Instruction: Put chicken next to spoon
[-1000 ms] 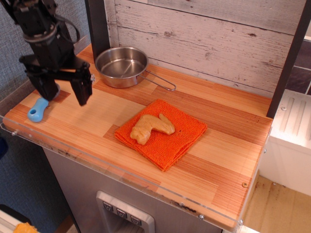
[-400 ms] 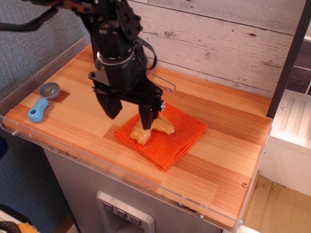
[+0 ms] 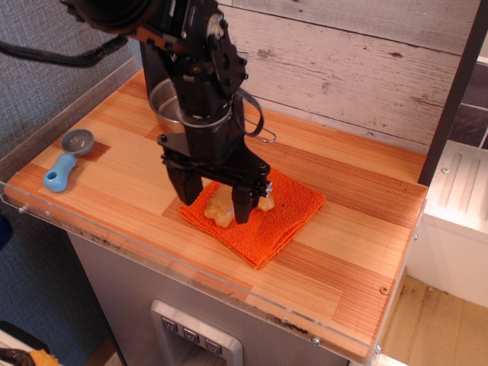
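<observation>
Arm is all matte black, blocky housing segments stacked above a cylindrical wrist section. Black 2-finger end effector [image 3: 216, 200], fingers [image 3: 242, 203] flat, tapered, blunt-tipped. Thick black cable loops off to the upper left, thinner black cable curves along the wrist's right side. Small silver screw heads on the upper housing.

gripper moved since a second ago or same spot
Yes. The gripper has swung right and forward, from above the spoon at the table's left end to the orange cloth, where its open fingers now straddle the chicken.
</observation>
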Motion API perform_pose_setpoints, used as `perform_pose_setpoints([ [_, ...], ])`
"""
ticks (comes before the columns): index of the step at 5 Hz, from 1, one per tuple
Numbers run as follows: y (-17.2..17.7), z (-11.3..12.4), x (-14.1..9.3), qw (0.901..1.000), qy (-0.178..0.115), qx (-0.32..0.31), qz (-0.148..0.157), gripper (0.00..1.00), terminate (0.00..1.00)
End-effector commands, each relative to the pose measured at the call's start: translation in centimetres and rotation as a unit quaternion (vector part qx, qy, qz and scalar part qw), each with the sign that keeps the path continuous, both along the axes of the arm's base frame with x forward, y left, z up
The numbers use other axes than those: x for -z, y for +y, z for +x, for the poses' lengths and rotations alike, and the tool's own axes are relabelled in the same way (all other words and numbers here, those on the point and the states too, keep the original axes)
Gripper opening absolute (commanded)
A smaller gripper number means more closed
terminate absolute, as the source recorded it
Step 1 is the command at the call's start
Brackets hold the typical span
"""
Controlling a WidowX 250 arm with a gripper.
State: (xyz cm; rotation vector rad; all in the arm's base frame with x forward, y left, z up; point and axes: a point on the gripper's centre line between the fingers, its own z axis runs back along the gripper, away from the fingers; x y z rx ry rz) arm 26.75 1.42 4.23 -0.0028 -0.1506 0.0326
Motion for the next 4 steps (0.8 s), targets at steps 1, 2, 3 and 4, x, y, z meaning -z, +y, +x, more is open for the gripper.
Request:
perform_pose_setpoints([
  [1,0.0,0.3,0.7,0.9999,-0.005,0.005,0.009,1.00,0.00],
  [2,-0.4,0.4,1.0,0.9999,-0.004,0.010,0.011,1.00,0.00],
  [3,-0.5,0.5,1.3,0.9999,-0.004,0.010,0.014,1.00,0.00],
  [4,-0.7,0.5,1.8,0.9998,0.001,0.012,0.017,1.00,0.00],
])
